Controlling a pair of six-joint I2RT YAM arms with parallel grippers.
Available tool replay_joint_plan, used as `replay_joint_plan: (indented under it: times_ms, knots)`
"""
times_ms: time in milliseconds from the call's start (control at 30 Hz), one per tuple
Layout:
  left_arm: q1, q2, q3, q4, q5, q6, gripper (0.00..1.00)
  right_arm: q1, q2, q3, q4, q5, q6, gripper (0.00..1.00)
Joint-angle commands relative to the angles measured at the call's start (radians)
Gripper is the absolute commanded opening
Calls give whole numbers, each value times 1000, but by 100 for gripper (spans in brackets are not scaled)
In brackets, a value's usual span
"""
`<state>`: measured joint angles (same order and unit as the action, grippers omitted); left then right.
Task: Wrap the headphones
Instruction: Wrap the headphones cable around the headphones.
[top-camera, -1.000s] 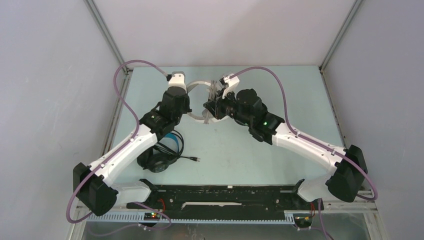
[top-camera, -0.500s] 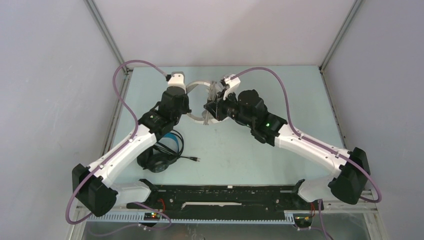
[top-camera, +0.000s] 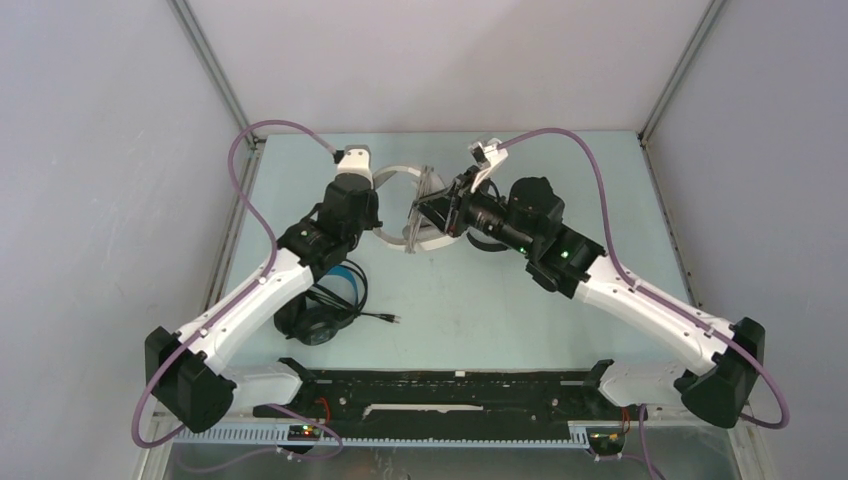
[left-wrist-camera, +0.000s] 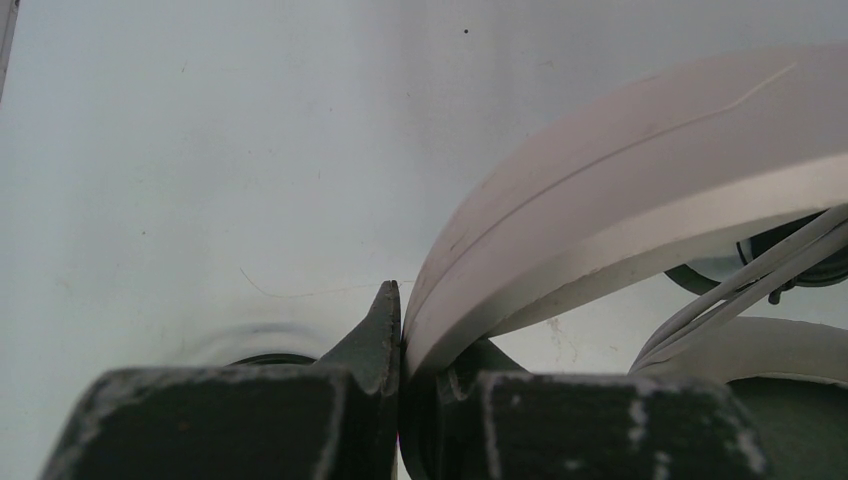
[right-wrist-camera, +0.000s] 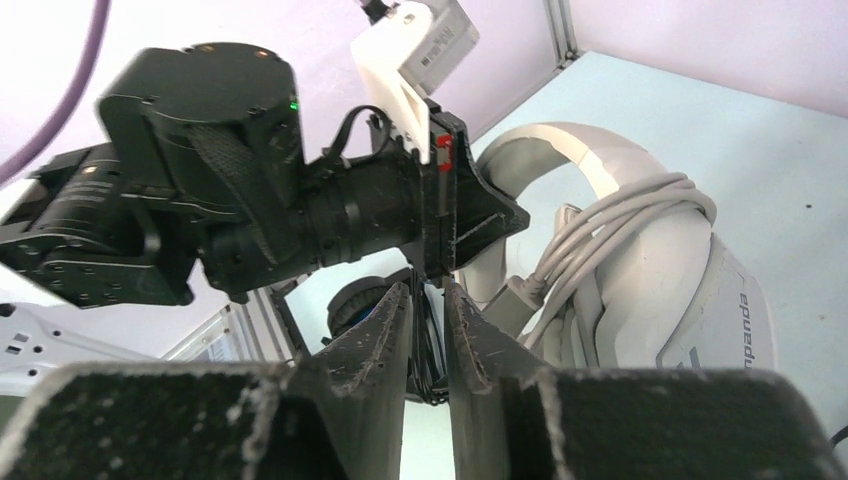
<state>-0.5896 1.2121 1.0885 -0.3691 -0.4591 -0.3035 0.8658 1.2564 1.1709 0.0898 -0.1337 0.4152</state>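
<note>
The white over-ear headphones (top-camera: 408, 236) are held up above the back middle of the table, with the grey cable (right-wrist-camera: 610, 220) wound round the headband beside an earcup (right-wrist-camera: 700, 300). My left gripper (left-wrist-camera: 405, 320) is shut on the white headband (left-wrist-camera: 620, 190); from above it (top-camera: 368, 218) sits on the band's left side. My right gripper (right-wrist-camera: 428, 290) is open by a narrow gap with nothing between its fingers. In the top view it (top-camera: 422, 210) hovers just right of the wound cable. Black headphones with a blue headband (top-camera: 322, 318) lie under my left arm.
The black headphones' cable ends in a plug (top-camera: 395, 320) on the table towards the front middle. The enclosure's walls stand close on both sides and at the back. A black rail (top-camera: 450, 385) runs along the near edge between the arm bases.
My right arm has risen and turned a little, and its jaws have parted slightly. The left arm and the white headphones have not moved.
</note>
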Motion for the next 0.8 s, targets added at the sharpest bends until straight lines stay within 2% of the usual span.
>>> replay_joint_plan:
  times_ms: [0, 133, 200, 500, 767]
  knots:
    - [9, 12, 108, 63, 15, -2, 0, 2, -71, 29, -14, 3, 18, 24]
    - [8, 68, 109, 48, 37, 17, 0, 21, -120, 29, -109, 108, -42, 36]
    - [8, 98, 111, 44, 58, 20, 0, 21, -121, 26, -151, 159, -74, 38]
    - [10, 259, 151, -3, 157, 42, 0, -45, -35, -29, -148, 199, -128, 39]
    - [38, 379, 219, -46, 228, 70, 0, -87, 94, -29, -114, 161, -143, 33]
